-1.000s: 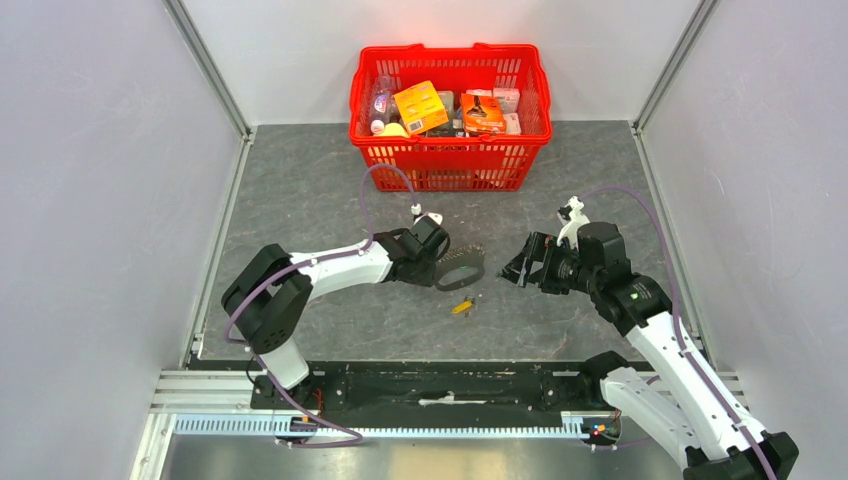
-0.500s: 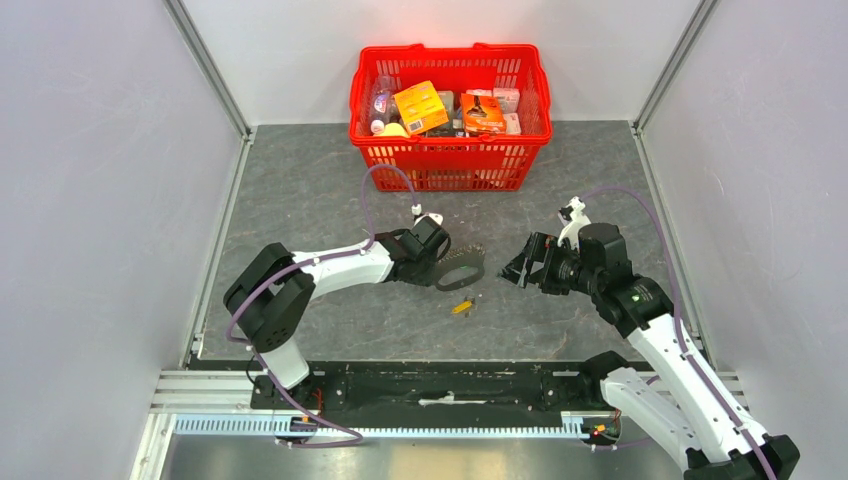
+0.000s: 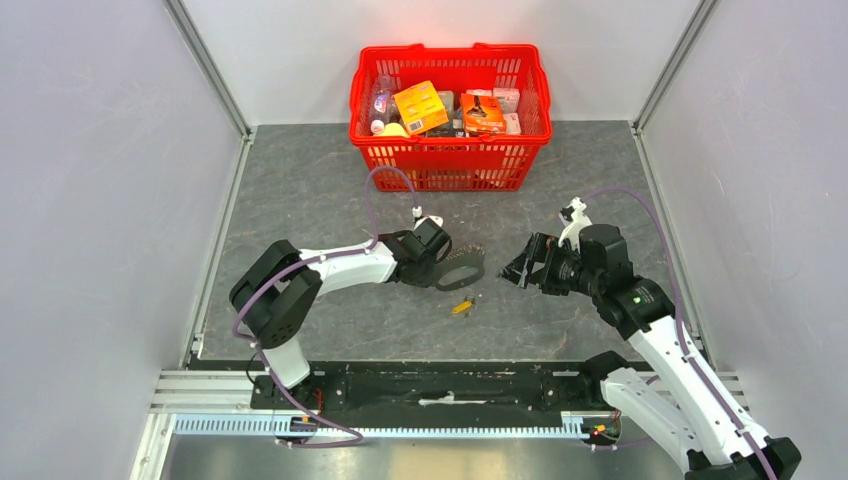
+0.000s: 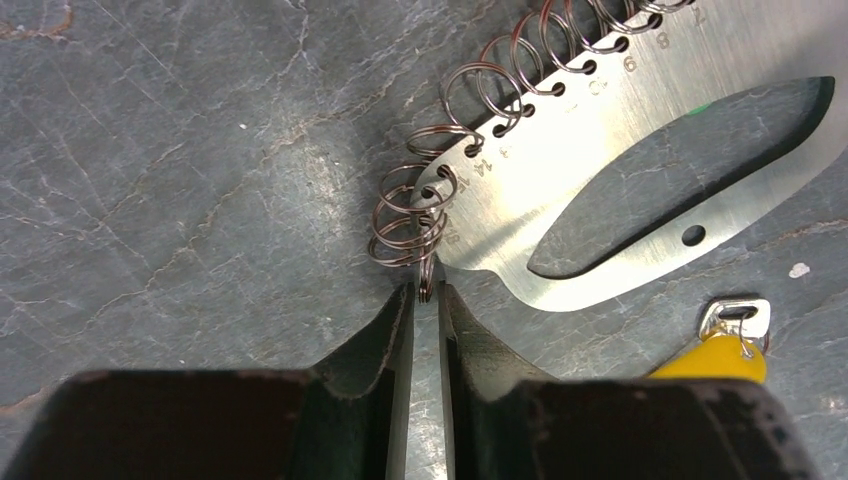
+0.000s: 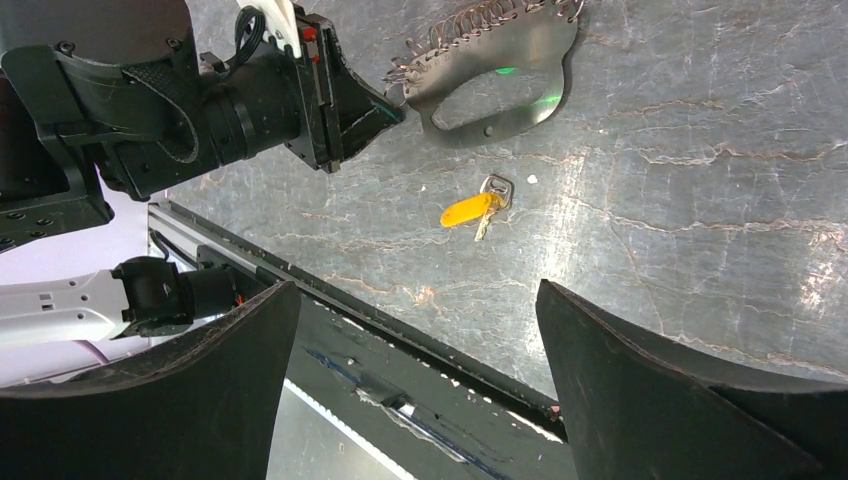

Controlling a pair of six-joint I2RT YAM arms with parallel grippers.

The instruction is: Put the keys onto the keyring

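**A:** Starting at the left: what is the left gripper (image 4: 425,300) doing?

**B:** Its jaws are drawn nearly together, with only a slim gap. The end ring (image 4: 427,278) of the keyring (image 4: 560,150) stands edge-on in that gap, straight ahead of the tips. I cannot tell whether the pads pinch the wire or only flank it.

**A:** And how does the keyring lie?

**B:** It lies flat on the table (image 3: 300,200). It is a metal plate with a long slot and a row of wire rings along one edge. In the left wrist view its long axis runs away from the claw, up and to the right.

**A:** Where are the keys?

**B:** The yellow key (image 4: 712,357) lies loose, just beside the plate's near edge, to the right of the left claw and between the two arms. I cannot pick out the green key with any certainty.

**A:** And on the right?

**B:** The right gripper (image 5: 415,290) hangs with its jaws wide apart and holds nothing. The key lies ahead of it, centred between its fingers. The left claw sits a little closer but is busy with the ring, so I would judge that fetching the key falls to the right arm.
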